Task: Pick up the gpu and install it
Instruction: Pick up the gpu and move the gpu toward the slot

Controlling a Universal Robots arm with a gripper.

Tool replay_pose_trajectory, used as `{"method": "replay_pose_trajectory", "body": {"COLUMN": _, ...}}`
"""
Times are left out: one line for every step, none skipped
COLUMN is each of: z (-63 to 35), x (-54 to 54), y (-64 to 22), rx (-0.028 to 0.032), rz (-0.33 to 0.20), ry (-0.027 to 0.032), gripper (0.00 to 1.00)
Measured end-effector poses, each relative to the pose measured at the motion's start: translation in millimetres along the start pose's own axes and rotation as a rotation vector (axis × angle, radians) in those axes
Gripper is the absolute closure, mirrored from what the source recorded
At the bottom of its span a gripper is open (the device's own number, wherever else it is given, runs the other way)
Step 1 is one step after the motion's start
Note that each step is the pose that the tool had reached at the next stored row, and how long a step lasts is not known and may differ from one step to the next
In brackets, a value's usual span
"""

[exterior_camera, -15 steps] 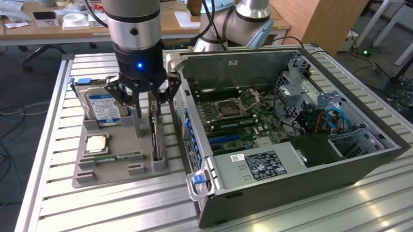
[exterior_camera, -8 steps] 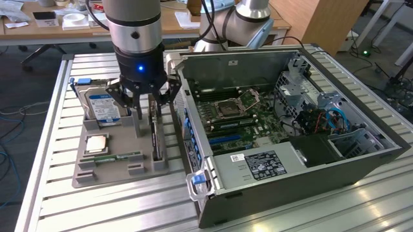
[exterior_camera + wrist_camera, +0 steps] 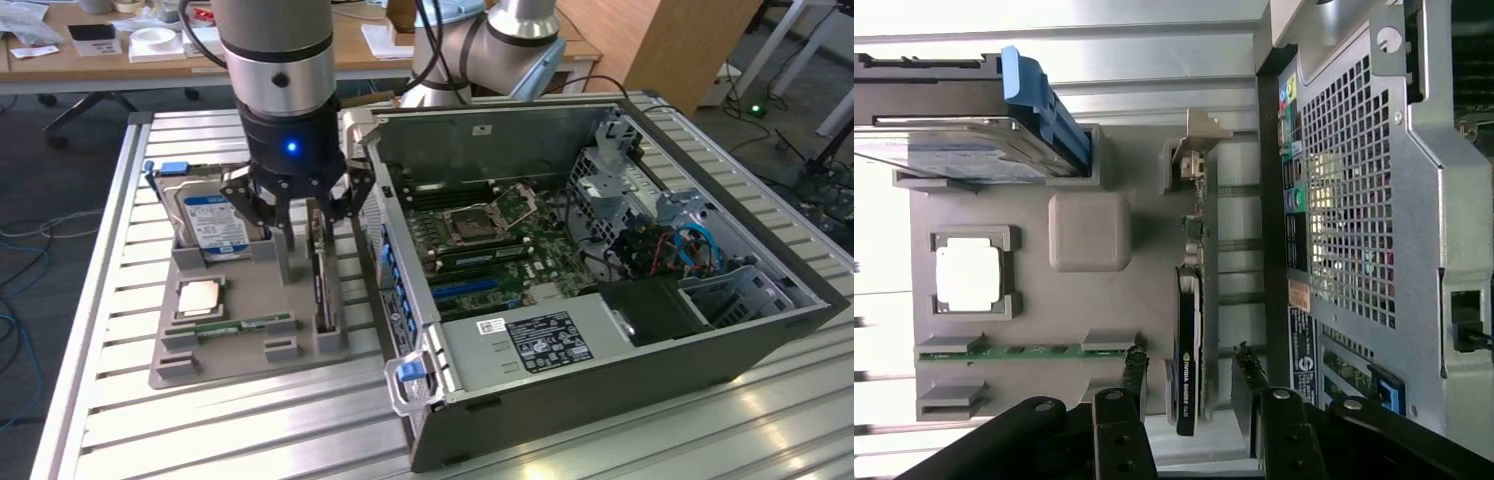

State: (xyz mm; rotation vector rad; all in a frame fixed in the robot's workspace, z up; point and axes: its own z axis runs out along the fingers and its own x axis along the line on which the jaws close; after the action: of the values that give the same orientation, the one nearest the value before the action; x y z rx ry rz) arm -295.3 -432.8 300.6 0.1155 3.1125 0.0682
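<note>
Nearest us in the exterior view lies the slatted aluminium table (image 3: 240,430), and on it, toward the exterior view's right, the open dark-grey metal computer case (image 3: 747,330) resting on its side. Its grey power supply box with a white label (image 3: 541,340) sits at the near end, and the green motherboard (image 3: 494,240) lies deeper inside.

Just beside the case, toward the exterior view's left, we find the flat grey plastic parts tray (image 3: 234,355). At its near part a narrow green memory stick (image 3: 243,324) lies in a slot, and behind that a square pale processor chip (image 3: 200,297) sits in a frame. The gpu (image 3: 323,285), a thin dark card, stands on its edge in a slot along the tray side closest to the case, so it is not yet lifted.

Above the gpu hangs the black gripper (image 3: 304,225) on its silver arm. In the wrist view we see its fingers (image 3: 1135,375) spread apart, one on each side of the card with a gap on both sides, gripping nothing.

Further back on the tray stands the silver hard drive with a blue-white label (image 3: 214,222), and beyond the table a wooden desk (image 3: 80,60) with papers
</note>
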Motion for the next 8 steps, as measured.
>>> {"method": "replay_pose_trajectory", "body": {"z": 1.8, "x": 0.0, "y": -0.1, "rx": 0.0, "rz": 0.0, "ry": -0.0001, "gripper": 0.53}}
{"method": "replay_pose_trajectory", "body": {"z": 3.6, "x": 0.1, "y": -0.1, "rx": -0.0001, "rz": 0.0, "ry": 0.0, "gripper": 0.53}}
{"method": "replay_pose_trajectory", "body": {"z": 5.4, "x": 0.1, "y": -0.2, "rx": 0.0, "rz": 0.0, "ry": 0.0, "gripper": 0.53}}
{"method": "replay_pose_trajectory", "body": {"z": 7.2, "x": 0.1, "y": -0.3, "rx": 0.0, "rz": 0.0, "ry": 0.0, "gripper": 0.53}}
{"method": "replay_pose_trajectory", "body": {"z": 9.1, "x": 0.1, "y": -0.4, "rx": 0.0, "rz": 0.0, "ry": 0.0, "gripper": 0.53}}
{"method": "replay_pose_trajectory", "body": {"z": 11.0, "x": 0.1, "y": -0.4, "rx": -0.0001, "rz": 0.0, "ry": -0.0001, "gripper": 0.53}}
{"method": "replay_pose_trajectory", "body": {"z": 12.8, "x": -0.1, "y": -0.5, "rx": 0.0, "rz": 0.0, "ry": 0.0, "gripper": 0.53}}
{"method": "replay_pose_trajectory", "body": {"z": 14.5, "x": -0.2, "y": -0.6, "rx": 0.0, "rz": 0.0, "ry": 0.0, "gripper": 0.53}}
